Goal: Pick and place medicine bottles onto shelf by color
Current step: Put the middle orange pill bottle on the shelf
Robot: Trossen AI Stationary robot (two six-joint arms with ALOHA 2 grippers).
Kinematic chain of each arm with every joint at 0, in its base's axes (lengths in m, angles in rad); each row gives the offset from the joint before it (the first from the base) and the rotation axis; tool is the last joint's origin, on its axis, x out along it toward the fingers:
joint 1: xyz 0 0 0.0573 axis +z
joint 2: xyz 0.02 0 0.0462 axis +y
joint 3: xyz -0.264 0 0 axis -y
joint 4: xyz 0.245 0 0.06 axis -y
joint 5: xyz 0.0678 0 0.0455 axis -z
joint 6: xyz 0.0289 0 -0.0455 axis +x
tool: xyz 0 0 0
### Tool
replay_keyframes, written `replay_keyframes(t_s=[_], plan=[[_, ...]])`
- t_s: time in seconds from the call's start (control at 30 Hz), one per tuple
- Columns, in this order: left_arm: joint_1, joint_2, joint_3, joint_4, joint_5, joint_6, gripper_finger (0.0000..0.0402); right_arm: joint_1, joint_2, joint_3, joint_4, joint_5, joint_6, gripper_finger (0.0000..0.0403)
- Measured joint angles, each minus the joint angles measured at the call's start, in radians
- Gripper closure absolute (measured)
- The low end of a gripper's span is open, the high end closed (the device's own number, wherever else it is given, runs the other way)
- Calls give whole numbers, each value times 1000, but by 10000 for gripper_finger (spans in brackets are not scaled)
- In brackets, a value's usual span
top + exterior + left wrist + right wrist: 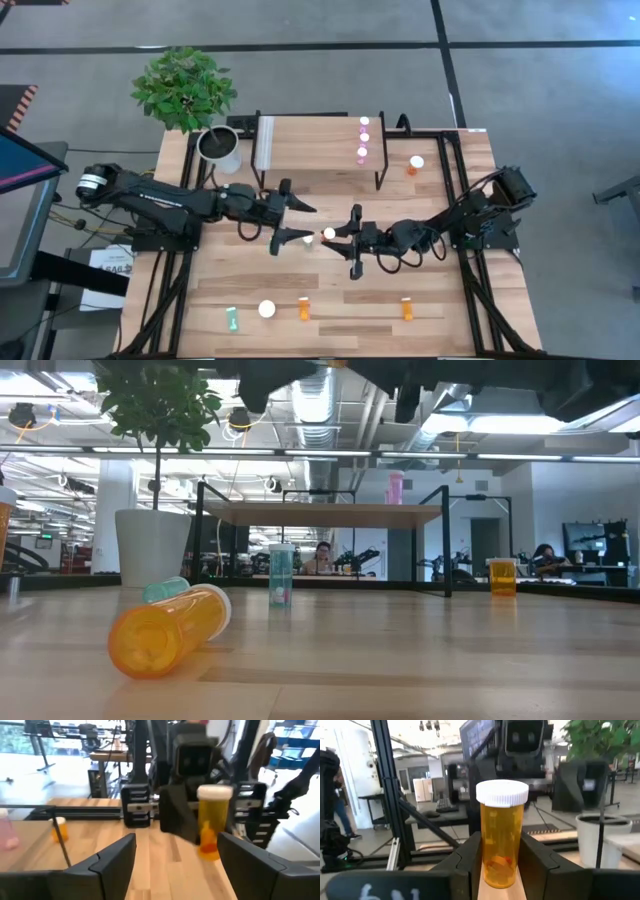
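In front of the shelf [318, 142], above mid-table, the right gripper [501, 854] pinches an upright orange bottle [502, 836] between its two fingers [468, 857], white cap above the fingertips. The left gripper [296, 222] faces it from the plant pot's [220, 147] side, jaws spread wide and holding nothing; the bottle sits just beyond its fingertips, off them.

Orange bottle [502, 840] with white cap; 3 pink bottles [363, 137] on light-wood shelf [310, 145]; teal bottle [281, 574]; white pot [222, 149], green plant [184, 87].
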Motion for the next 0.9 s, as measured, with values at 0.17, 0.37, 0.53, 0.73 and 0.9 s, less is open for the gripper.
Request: replay_keyframes(t_s=[0.17, 0.37, 0.53, 0.73, 0.9], plan=[[-1, 7, 0, 88, 19, -1, 134, -10, 0, 0, -30, 0, 18, 280], [0, 86, 0, 208, 19, -11, 134, -9, 0, 0, -39, 0, 18, 280], [0, 136, 17, 244, 51, -37, 130, -10, 0, 0, -50, 0, 21, 280], [0, 154, 57, 192, 66, -40, 108, -10, 0, 0, -53, 0, 21, 280], [0, 153, 57, 177, 55, -36, 101, -10, 0, 0, -53, 0, 21, 280]])
